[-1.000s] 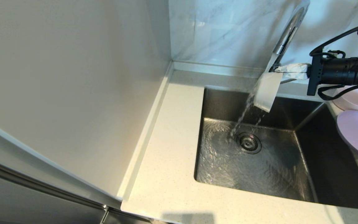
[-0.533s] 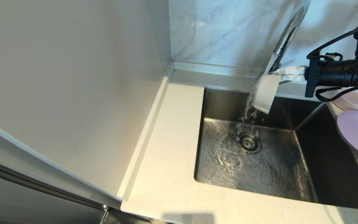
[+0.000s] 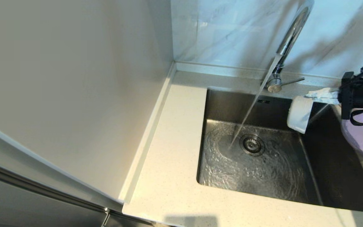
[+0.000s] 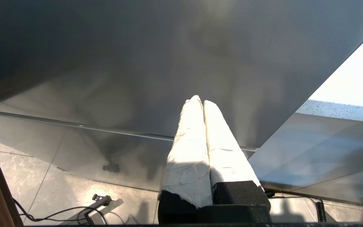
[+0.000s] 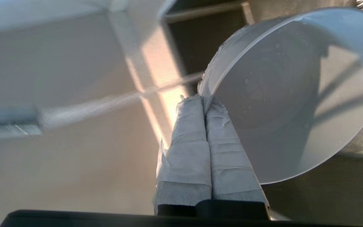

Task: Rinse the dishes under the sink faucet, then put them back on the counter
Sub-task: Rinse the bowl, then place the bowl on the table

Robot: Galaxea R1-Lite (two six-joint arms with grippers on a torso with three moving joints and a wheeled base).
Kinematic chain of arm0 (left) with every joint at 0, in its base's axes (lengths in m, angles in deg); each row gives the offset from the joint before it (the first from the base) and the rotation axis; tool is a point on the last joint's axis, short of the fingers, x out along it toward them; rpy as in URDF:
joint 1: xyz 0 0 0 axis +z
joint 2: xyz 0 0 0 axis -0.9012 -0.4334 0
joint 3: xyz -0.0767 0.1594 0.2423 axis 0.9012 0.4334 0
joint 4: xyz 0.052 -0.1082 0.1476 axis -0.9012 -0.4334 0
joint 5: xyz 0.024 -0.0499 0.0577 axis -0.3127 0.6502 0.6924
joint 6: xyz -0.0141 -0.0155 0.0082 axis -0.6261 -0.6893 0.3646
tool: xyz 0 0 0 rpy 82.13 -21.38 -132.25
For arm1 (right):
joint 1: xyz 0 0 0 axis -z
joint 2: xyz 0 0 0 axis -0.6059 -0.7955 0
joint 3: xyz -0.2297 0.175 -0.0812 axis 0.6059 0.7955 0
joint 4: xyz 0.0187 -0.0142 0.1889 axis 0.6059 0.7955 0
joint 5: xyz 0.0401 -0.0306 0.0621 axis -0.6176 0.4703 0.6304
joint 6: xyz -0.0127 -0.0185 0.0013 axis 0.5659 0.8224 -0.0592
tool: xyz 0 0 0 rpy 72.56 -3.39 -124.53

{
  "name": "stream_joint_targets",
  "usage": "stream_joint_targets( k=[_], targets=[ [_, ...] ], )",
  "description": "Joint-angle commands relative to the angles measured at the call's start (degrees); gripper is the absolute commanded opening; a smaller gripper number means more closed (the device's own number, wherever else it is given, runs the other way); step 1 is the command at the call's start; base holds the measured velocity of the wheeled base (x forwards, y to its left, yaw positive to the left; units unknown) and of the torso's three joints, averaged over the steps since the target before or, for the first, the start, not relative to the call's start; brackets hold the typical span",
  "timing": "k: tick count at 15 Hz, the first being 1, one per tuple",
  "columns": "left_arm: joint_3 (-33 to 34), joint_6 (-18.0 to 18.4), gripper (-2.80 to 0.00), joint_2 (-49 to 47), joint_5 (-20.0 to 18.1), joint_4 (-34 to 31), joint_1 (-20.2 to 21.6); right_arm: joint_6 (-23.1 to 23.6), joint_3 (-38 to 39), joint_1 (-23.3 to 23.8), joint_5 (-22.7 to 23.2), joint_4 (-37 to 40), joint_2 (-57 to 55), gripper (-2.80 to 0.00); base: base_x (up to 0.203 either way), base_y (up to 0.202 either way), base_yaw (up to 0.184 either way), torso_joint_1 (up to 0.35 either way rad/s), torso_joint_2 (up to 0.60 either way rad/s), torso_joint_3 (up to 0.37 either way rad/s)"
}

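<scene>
One arm is being used: the right arm is being held level from the right edge of the head view, over the right rear corner of the sink. Its right pincer is being kept clamped shut on the rim of the pale greyish-white dish, which is being held tilted on its side, above the basin and clear of the water stream to its left. In the right wrist view the tape-wrapped fingers are seen pressed together on the dish's rim, and droplets are clinging to its smooth matte inside.

The left pincer is being kept parked below the table, its wrapped fingers pressed together on nothing.

Part of the lavender plate is being hidden by the arm and cut off by the frame edge; it is lying on the table right of the sink. The top of the sink faucet is being cut off.

Water is being poured by the shiny chrome gooseneck onto the brushed steel floor, just left of the round slotted drain strainer, and ripples are being spread. The table is cream-white and finely speckled.
</scene>
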Motion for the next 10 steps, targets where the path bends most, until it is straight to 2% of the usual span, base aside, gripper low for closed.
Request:
stream_joint_targets(
  k=[1, 4, 7, 8, 10],
  targets=[
    [0.0, 0.0, -2.8, 0.0, -0.05, 0.0, 0.02, 13.74, 3.04, 1.41, 0.33, 1.65, 5.16, -2.8, 0.0, 0.0, 0.0, 0.0, 0.0, 0.0],
    [0.0, 0.0, -2.8, 0.0, 0.03, 0.0, 0.02, 35.2, 9.14, 1.54, 0.21, 2.46, 12.02, -2.8, 0.0, 0.0, 0.0, 0.0, 0.0, 0.0],
    [0.0, 0.0, -2.8, 0.0, 0.03, 0.0, 0.02, 52.59, 13.79, 1.49, -0.83, 1.75, 17.42, -2.8, 0.0, 0.0, 0.0, 0.0, 0.0, 0.0],
    [0.0, 0.0, -2.8, 0.0, 0.03, 0.0, 0.02, 57.34, 15.38, 1.56, -1.66, -0.25, 19.3, -2.8, 0.0, 0.0, 0.0, 0.0, 0.0, 0.0],
    [0.0, 0.0, -2.8, 0.0, 0.03, 0.0, 0.02, 60.1, 18.95, 1.66, -2.85, -13.65, 21.83, -2.8, 0.0, 0.0, 0.0, 0.0, 0.0, 0.0]
  ],
)
